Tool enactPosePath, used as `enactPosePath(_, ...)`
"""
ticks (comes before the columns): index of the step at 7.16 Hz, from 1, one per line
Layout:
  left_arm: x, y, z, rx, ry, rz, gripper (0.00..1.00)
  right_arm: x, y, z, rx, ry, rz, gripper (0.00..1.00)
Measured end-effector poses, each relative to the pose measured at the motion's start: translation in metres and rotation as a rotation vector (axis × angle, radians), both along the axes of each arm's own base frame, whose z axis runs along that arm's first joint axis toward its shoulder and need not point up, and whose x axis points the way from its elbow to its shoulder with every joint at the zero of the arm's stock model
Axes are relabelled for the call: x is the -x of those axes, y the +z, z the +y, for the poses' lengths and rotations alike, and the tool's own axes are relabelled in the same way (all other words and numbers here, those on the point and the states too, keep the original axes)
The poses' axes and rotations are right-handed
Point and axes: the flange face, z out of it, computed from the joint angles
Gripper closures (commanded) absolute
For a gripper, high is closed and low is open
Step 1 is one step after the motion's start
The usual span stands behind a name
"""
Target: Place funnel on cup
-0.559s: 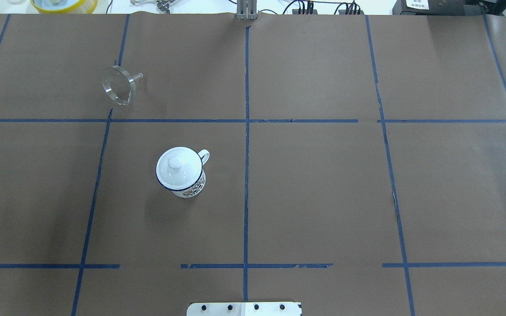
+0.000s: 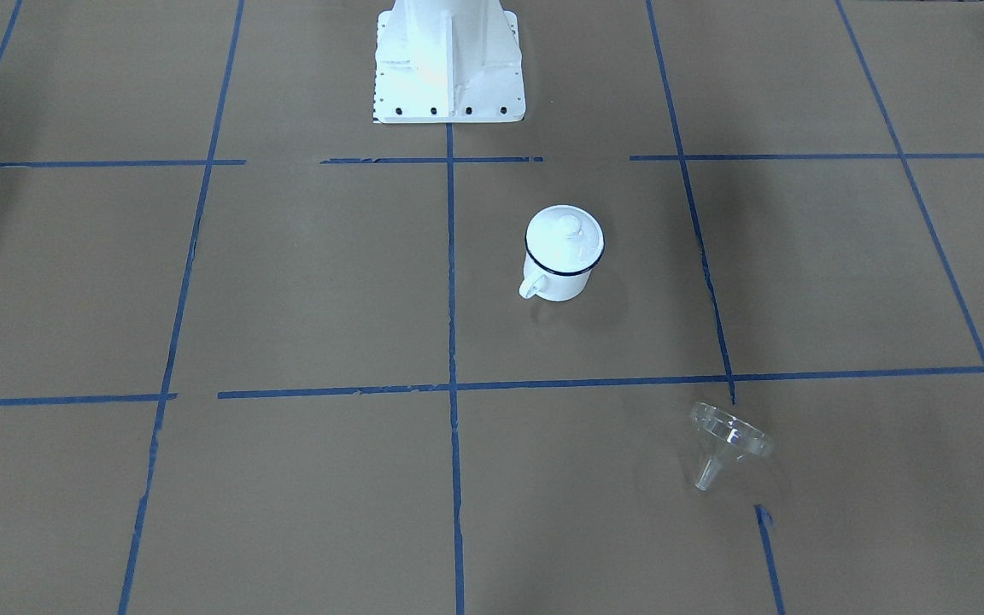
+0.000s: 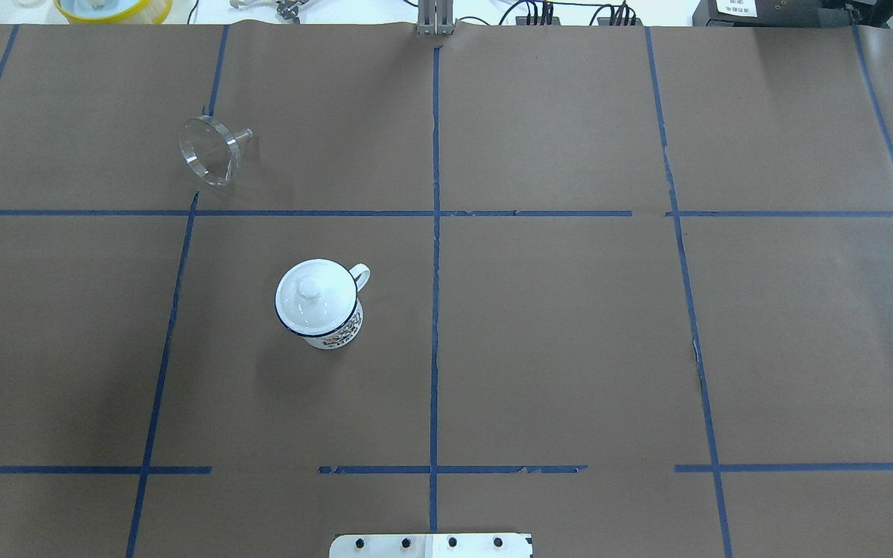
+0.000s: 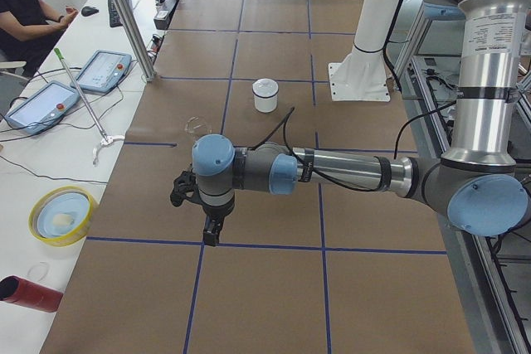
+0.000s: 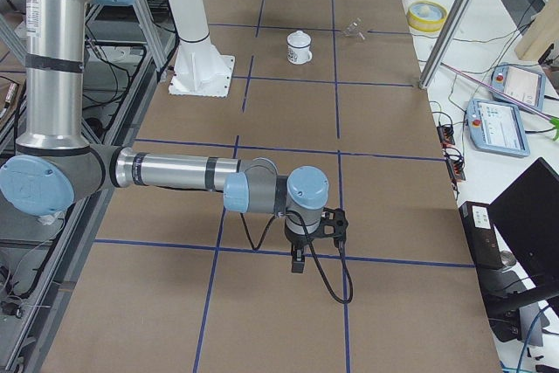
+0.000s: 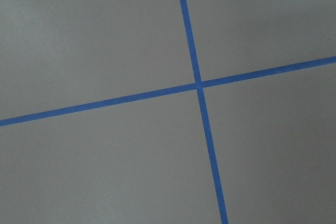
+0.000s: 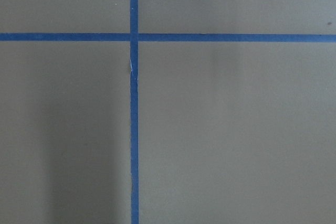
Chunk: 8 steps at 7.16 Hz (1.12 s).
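Risk: lid (image 3: 311, 291) on cup (image 3: 336, 335) blocks seating; tipped funnel (image 3: 210, 151) upper left may roll. Left gripper (image 4: 211, 234), right gripper (image 5: 298, 261) both open.

A robotics lab, folks: brown-paper table (image 3: 570, 349) gridded in blue tape (image 3: 435, 310), teach pendants (image 4: 101, 70) alongside, an operator (image 4: 23, 7) seated nearby.

One funnel (image 3: 210, 151), one cup (image 3: 336, 335), one lid (image 3: 313, 298).

Clear plastic funnel (image 3: 210, 151), glossy enamel cup (image 2: 562, 286)
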Motion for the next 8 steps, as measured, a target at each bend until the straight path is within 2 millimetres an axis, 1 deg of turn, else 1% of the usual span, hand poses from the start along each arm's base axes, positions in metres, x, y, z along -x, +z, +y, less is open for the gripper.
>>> enactPosePath(1, -0.008, -0.034, -0.014, -0.067, 0.015, -0.002, 0.0, 0.0, 0.0, 0.0, 0.0, 0.0, 0.0, 0.0)
enactPosePath(2, -0.025, -0.071, -0.029, -0.138, 0.045, -0.004, 0.0, 0.0, 0.0, 0.0, -0.001, 0.0, 0.0, 0.0)
enactPosePath(3, -0.05, -0.108, -0.038, -0.199, 0.073, -0.005, 0.0, 0.0, 0.0, 0.0, -0.001, 0.0, 0.0, 0.0)
enactPosePath(4, -0.086, -0.142, -0.044, -0.206, 0.069, 0.009, 0.0, 0.0, -0.001, -0.001, -0.001, 0.0, 0.0, 0.0)
enactPosePath(6, -0.182, -0.208, -0.053, -0.136, 0.035, 0.076, 0.0, 0.0, -0.001, 0.0, -0.001, 0.0, 0.0, 0.0)
enactPosePath(7, -0.219, -0.234, -0.046, -0.119, 0.035, 0.099, 0.0, 0.0, -0.001, 0.0, -0.002, 0.0, 0.0, 0.0)
enactPosePath(8, -0.254, -0.263, -0.029, -0.082, 0.029, 0.131, 0.0, 0.0, -0.001, 0.0, -0.002, 0.0, 0.0, 0.0)
